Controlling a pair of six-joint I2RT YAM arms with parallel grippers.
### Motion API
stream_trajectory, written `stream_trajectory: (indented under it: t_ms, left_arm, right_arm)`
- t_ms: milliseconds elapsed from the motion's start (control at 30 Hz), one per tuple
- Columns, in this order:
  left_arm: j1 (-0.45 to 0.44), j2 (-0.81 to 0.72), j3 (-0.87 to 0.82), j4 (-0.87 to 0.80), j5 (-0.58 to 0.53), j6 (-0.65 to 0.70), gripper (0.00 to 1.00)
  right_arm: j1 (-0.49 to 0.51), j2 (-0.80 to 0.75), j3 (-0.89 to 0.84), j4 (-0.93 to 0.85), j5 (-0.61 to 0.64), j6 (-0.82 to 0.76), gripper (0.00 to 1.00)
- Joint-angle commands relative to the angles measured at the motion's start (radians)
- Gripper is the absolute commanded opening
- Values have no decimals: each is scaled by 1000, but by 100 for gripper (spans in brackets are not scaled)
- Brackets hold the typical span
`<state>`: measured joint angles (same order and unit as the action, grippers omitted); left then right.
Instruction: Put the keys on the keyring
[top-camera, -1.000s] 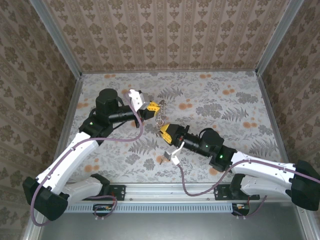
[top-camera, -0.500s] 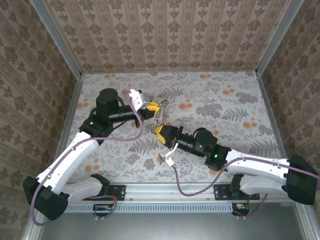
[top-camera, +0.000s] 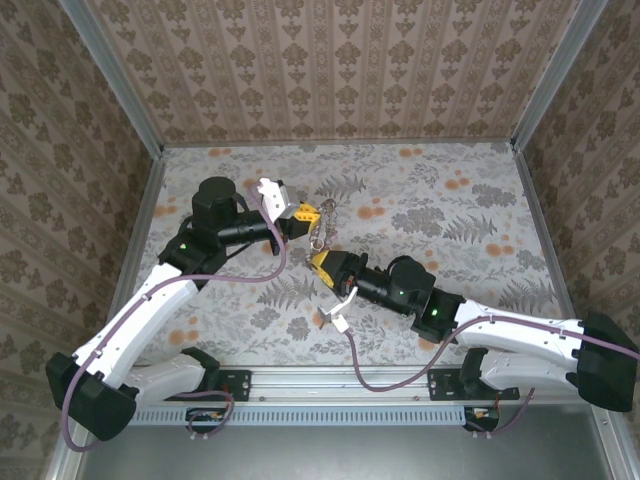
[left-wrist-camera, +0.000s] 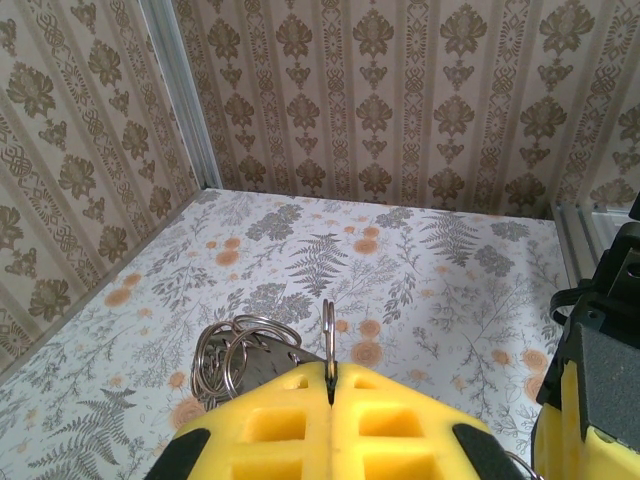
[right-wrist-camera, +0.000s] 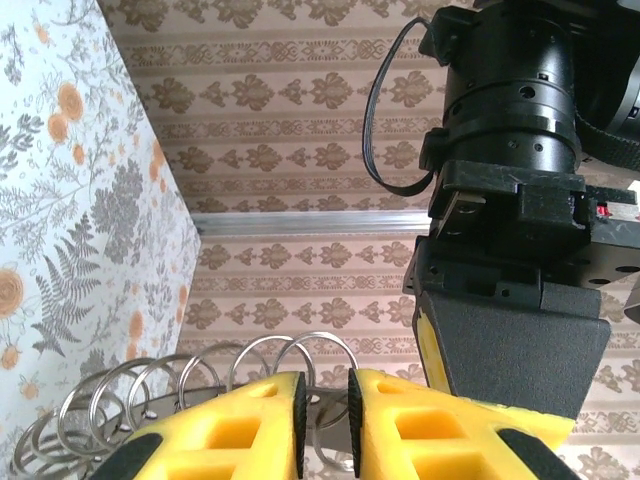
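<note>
The keyring is a bunch of linked silver split rings (top-camera: 320, 232) strung between my two grippers above the floral table. My left gripper (top-camera: 308, 214) is shut on one thin ring (left-wrist-camera: 328, 325) that stands edge-on out of its yellow fingertips. More rings (left-wrist-camera: 235, 345) and a dark flat metal piece (left-wrist-camera: 262, 368), perhaps a key, hang just left of them. My right gripper (top-camera: 322, 260) sits just below and in front. Its pads (right-wrist-camera: 299, 410) stand a narrow gap apart, not yet gripping the row of rings (right-wrist-camera: 200, 385) just beyond them. I cannot clearly make out the keys.
The left arm's black wrist and finger (right-wrist-camera: 510, 330) loom at the right of the right wrist view, very close. The right gripper's finger (left-wrist-camera: 595, 400) crowds the left wrist view's right edge. Patterned walls and metal rails (top-camera: 140, 120) enclose the table (top-camera: 450, 200).
The right gripper has slid slightly left. The left arm has stayed still.
</note>
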<state>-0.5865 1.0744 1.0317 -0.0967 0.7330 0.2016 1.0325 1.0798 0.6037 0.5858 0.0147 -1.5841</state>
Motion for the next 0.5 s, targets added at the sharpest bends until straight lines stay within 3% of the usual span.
stream_trajectory:
  t_ms: [0,467]
  left_arm:
    - [5,-7,-4,49,16,-7,0]
    - [4,-11,-11,66,15,-22,0]
  right_arm:
    - [3,0,16,0,43,-40,23]
    - [5,22,11,103,93,9,21]
